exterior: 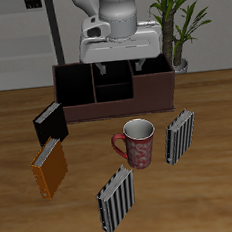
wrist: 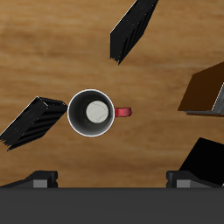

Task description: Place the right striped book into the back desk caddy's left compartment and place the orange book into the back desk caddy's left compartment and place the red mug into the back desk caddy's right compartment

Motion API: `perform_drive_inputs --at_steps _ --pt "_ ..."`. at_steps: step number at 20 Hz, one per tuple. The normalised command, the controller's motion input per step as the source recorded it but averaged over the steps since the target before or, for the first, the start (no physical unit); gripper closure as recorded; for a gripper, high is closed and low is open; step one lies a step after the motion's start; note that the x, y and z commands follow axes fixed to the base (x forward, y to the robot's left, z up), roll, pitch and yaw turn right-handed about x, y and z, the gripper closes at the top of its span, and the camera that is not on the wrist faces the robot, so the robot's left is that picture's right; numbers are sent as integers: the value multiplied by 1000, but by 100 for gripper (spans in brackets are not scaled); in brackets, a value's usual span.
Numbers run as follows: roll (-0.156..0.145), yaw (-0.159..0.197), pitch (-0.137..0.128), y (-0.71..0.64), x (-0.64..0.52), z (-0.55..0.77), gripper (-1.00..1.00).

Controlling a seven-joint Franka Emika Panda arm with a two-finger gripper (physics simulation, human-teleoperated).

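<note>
While the gripper [exterior: 119, 59] hangs high over the table with nothing between its fingers, no part of the task is complete: both books and the mug stand on the wood and the back desk caddy [exterior: 114, 91] holds none of them. The jaws stand apart, as the wrist view shows the two fingertips at its edge with a wide gap between them.

**Positions relative to the gripper**
- The red mug [wrist: 92, 113] sits almost directly below the gripper, upright, mouth open, handle pointing sideways.
- The right striped book [exterior: 116, 199] stands beside the mug, to its right.
- A second striped book [exterior: 179, 135] stands nearer the table's front edge.
- The orange book [exterior: 50, 170] leans well off to one side, just in front of a black book [exterior: 48, 123].
- The caddy lies just behind the gripper's line of descent, its left compartment [exterior: 75, 88] low-fronted and black, its right compartment [exterior: 152, 86] taller in front.

**Hazards, as judged**
1. Confusion of the two striped books would place the wrong one.
2. A descent onto the mug with fingers across the handle would likely twist or tip it; a rim grasp is safer.
3. The books stand on edge and look thin; a glancing finger could topple one, possibly onto the mug.
4. The left compartment is narrow, and a tilted book may catch on its wall
</note>
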Motion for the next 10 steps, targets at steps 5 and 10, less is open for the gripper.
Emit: perform_drive_inputs --at_steps 5,10 --pt "-12 -48 36 -60 435 -87 -100" --pt "15 -4 -14 86 223 -124 -100"
